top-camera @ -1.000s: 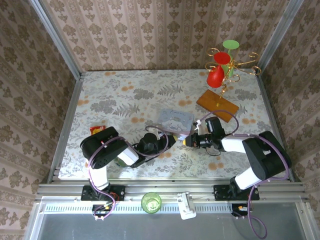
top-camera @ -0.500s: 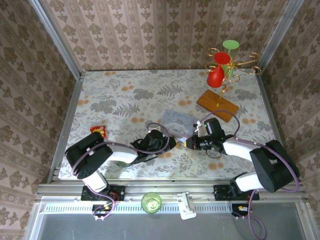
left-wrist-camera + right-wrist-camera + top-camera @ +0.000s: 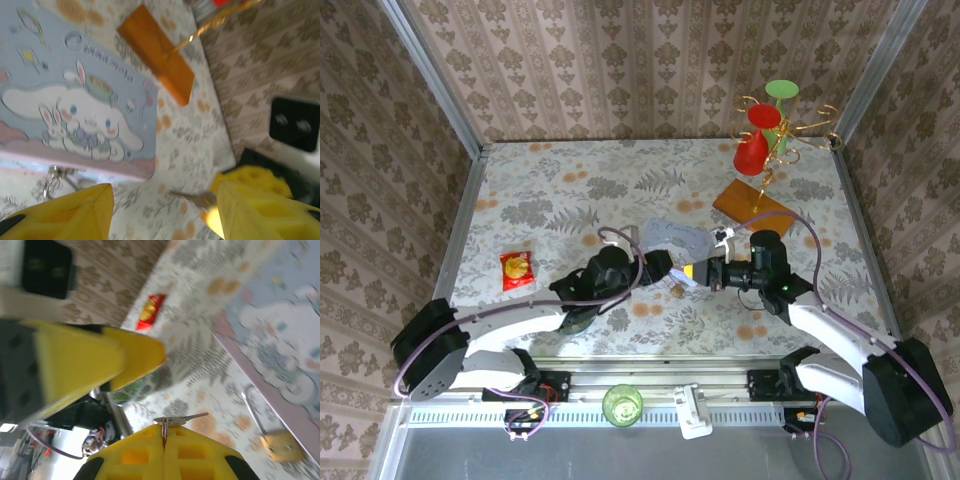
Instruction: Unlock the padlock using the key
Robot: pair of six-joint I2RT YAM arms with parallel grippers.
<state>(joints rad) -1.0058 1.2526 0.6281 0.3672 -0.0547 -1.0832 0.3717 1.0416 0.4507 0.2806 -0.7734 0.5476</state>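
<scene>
The right claw is pinched shut on the key, which lies crosswise at its fingertips. Facing it, the left claw stands spread wide with nothing between its fingers. The padlock lies on the worktop just beside the pale blue tin, near both claws but touching neither.

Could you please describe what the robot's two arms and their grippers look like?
The left arm and right arm are built alike: white tubular links joined by black, rounded joint housings, with a thin purple cable looping loosely along each. The left gripper and right gripper have black bodies and blocky, bright yellow fingers with rectangular recesses moulded into them.
</scene>
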